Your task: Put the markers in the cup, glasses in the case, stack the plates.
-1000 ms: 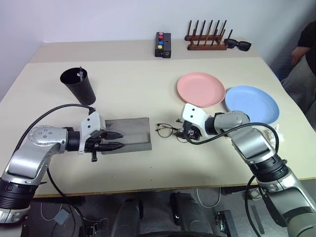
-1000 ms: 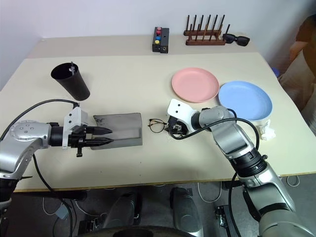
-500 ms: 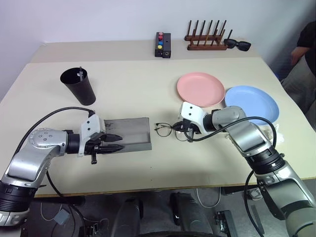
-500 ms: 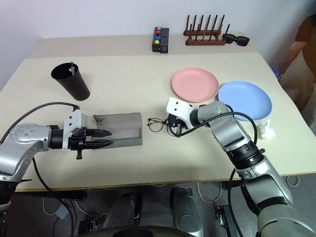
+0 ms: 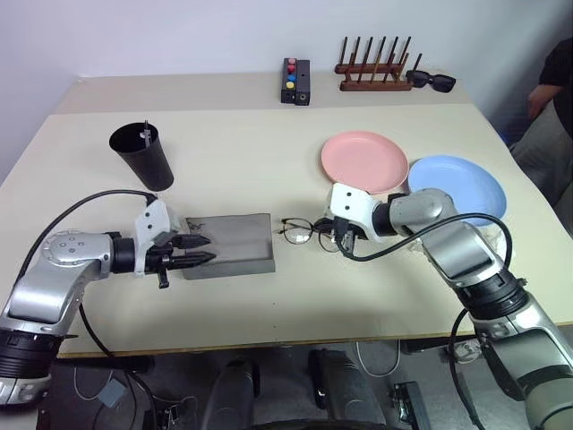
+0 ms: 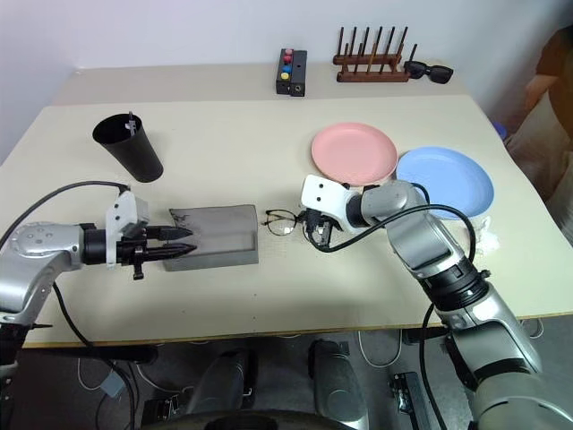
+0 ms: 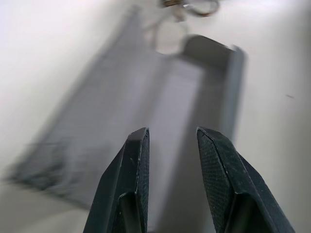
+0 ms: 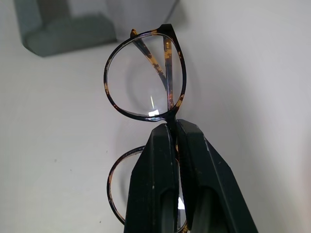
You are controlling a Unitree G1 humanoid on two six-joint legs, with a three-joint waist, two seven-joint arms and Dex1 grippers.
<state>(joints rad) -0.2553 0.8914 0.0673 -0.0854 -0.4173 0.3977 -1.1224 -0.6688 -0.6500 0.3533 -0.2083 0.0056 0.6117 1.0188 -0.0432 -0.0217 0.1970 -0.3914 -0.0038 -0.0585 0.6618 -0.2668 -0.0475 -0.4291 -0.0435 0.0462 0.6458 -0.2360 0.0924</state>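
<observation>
My right gripper (image 5: pixel 337 235) is shut on the bridge of the thin dark-rimmed glasses (image 5: pixel 302 232), which hang a little above the table just right of the case; the right wrist view shows the glasses (image 8: pixel 146 77) pinched at my fingertips (image 8: pixel 167 133). The grey case (image 5: pixel 240 243) lies open and flat. My left gripper (image 5: pixel 202 251) hovers at its left end, open, with nothing between the fingers (image 7: pixel 138 145). The black cup (image 5: pixel 143 159) stands at the far left with a marker (image 5: pixel 146 134) poking out. The pink plate (image 5: pixel 364 161) and blue plate (image 5: pixel 458 188) lie side by side, overlapping slightly.
A black box with coloured buttons (image 5: pixel 295 81), a wooden rack (image 5: pixel 374 75) and black sunglasses (image 5: pixel 431 81) line the back of the table. A person (image 5: pixel 553 98) sits at the right edge. Something white and crumpled (image 5: pixel 498 240) lies by the blue plate.
My right gripper has shut on the glasses and raised them slightly toward the case. My left gripper has drawn back to the left, to the case's left end.
</observation>
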